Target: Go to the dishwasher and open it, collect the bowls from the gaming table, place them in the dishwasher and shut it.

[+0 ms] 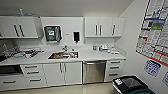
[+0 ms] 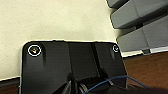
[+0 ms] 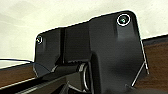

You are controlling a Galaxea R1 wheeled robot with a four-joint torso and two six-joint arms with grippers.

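A black bin (image 1: 130, 85) stands nearest, low and right of the dishwasher (image 1: 94, 71). The dishwasher sits shut under the counter (image 1: 95, 55), between white doors (image 1: 62, 73) and a stack of drawers (image 1: 114, 70). The sink (image 1: 63, 55) lies up and left of it, wall cabinets (image 1: 103, 26) above. Whether either claw is spread or pressed together, I cannot tell.

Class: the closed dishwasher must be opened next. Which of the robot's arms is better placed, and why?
Probably the right arm, tentatively: in the head view the dishwasher, door shut, stands right of centre, right of the sink. Neither claw is near its bar handle yet.
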